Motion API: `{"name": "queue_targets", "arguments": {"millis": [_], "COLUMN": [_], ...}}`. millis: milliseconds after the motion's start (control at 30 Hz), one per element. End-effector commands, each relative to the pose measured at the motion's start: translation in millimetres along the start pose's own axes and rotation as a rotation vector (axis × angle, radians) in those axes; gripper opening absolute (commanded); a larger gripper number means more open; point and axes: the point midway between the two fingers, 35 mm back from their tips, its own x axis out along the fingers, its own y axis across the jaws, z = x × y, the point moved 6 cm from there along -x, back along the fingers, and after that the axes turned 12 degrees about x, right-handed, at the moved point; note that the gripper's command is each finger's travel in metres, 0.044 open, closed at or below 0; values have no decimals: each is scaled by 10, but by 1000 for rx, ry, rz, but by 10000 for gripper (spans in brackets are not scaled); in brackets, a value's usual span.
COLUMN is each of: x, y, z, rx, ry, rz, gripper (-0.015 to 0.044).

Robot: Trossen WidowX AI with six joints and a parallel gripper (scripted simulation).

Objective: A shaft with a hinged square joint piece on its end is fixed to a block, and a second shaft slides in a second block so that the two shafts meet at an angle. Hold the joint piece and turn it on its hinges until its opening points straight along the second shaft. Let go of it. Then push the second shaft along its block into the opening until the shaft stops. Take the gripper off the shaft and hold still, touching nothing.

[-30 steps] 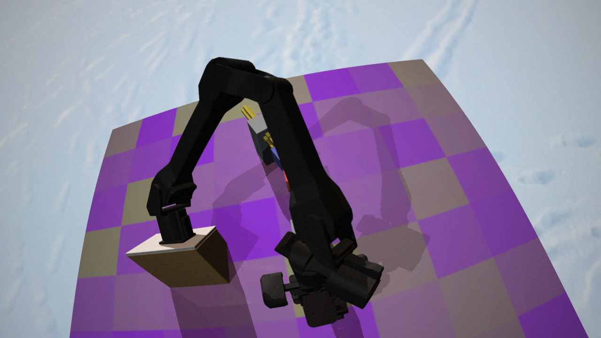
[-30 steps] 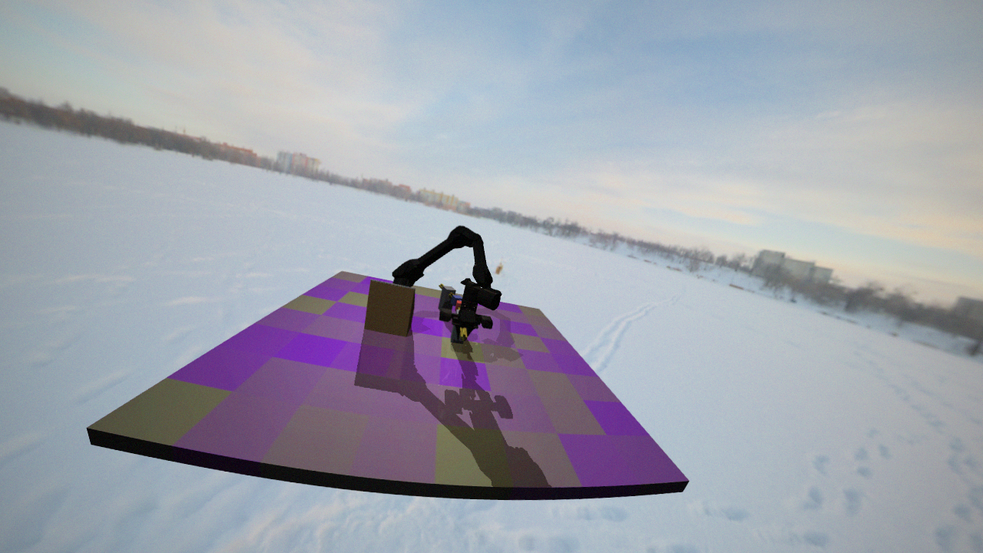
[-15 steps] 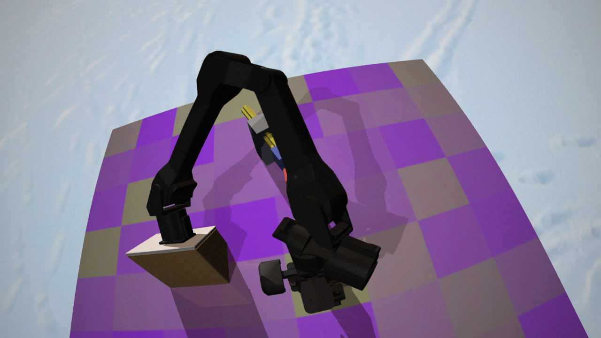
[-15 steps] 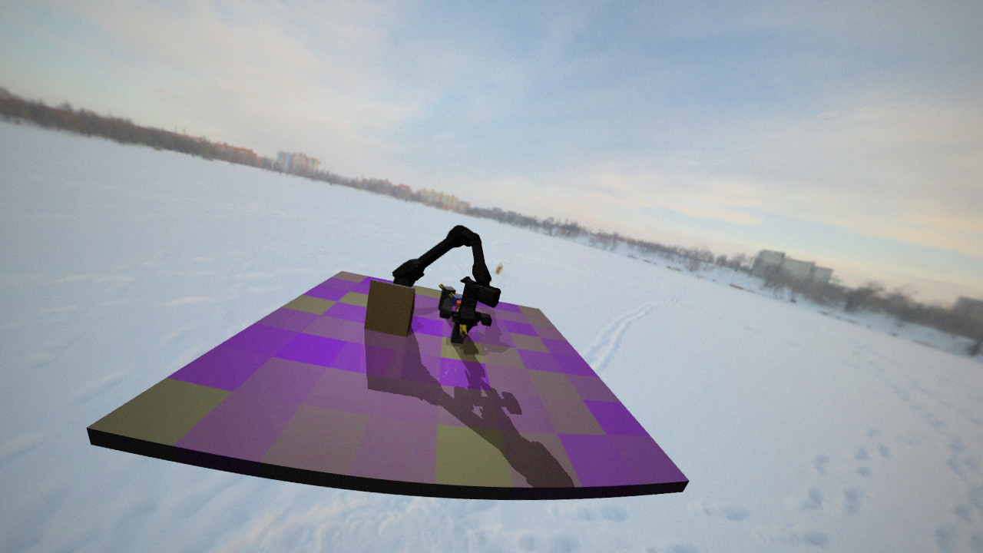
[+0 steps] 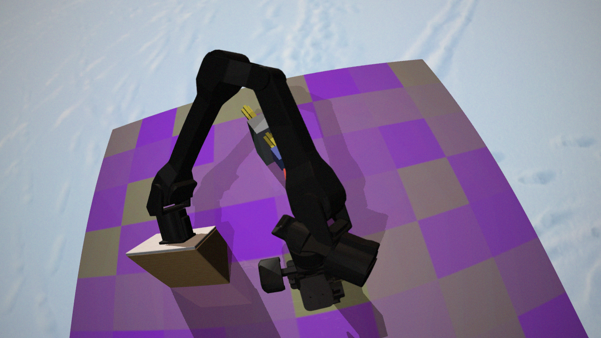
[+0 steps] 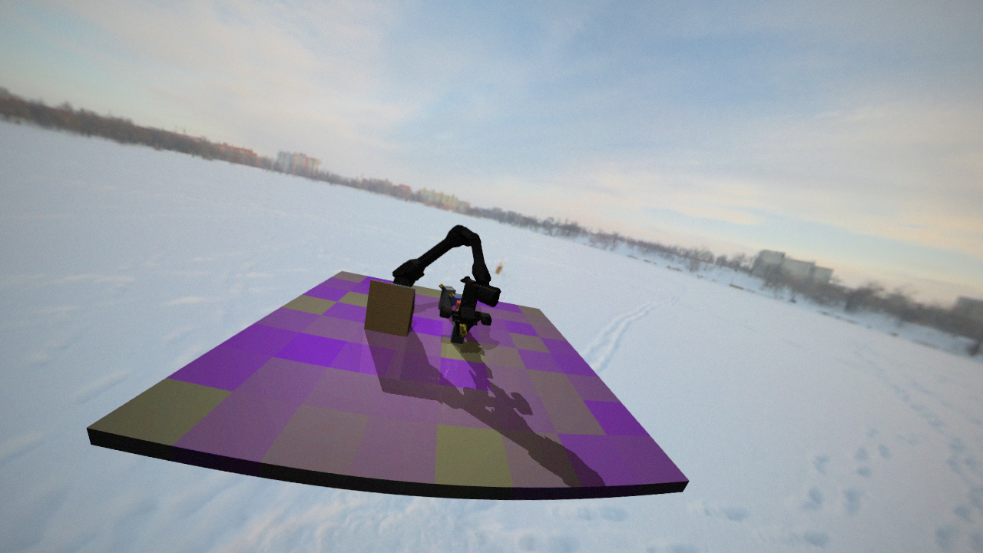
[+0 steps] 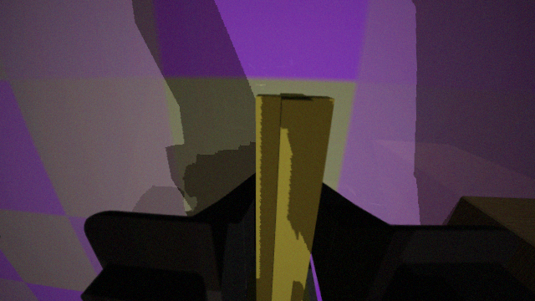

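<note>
The yellow second shaft (image 7: 309, 138) (image 6: 464, 329) runs between the fingers of my gripper (image 7: 282, 177) (image 6: 458, 336) in the wrist view. The gripper is shut on it near its free end, which sticks out beyond the fingertips. In the top view the grey block (image 5: 261, 142) holds the yellow first shaft (image 5: 248, 111). A blue part (image 5: 276, 152) of the joint shows beyond that block, with a bit of red (image 5: 284, 173) beside the arm. The arm hides the rest of the joint, its opening and the second block, so I cannot tell whether the second shaft is in the opening.
The arm's base stands on a wooden box (image 5: 184, 266) (image 6: 389, 307) with a white top, left of the gripper in the top and exterior views. The box edge also shows at the right of the wrist view. The arm passes over the blocks. The checkered table (image 5: 453, 265) (image 6: 329, 426) lies underneath.
</note>
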Motion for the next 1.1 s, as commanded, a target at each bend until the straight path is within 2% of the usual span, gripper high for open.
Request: {"name": "queue_targets", "arguments": {"millis": [0, 67, 233, 700, 1067], "x": [1, 1, 1, 1, 1], "y": [0, 0, 0, 0, 0], "z": [0, 0, 0, 0, 0], "rx": [0, 0, 0, 0, 0], "ry": [-1, -1, -1, -1, -1], "rz": [-2, -2, -2, -2, -2], "gripper": [26, 67, 67, 434, 440]}}
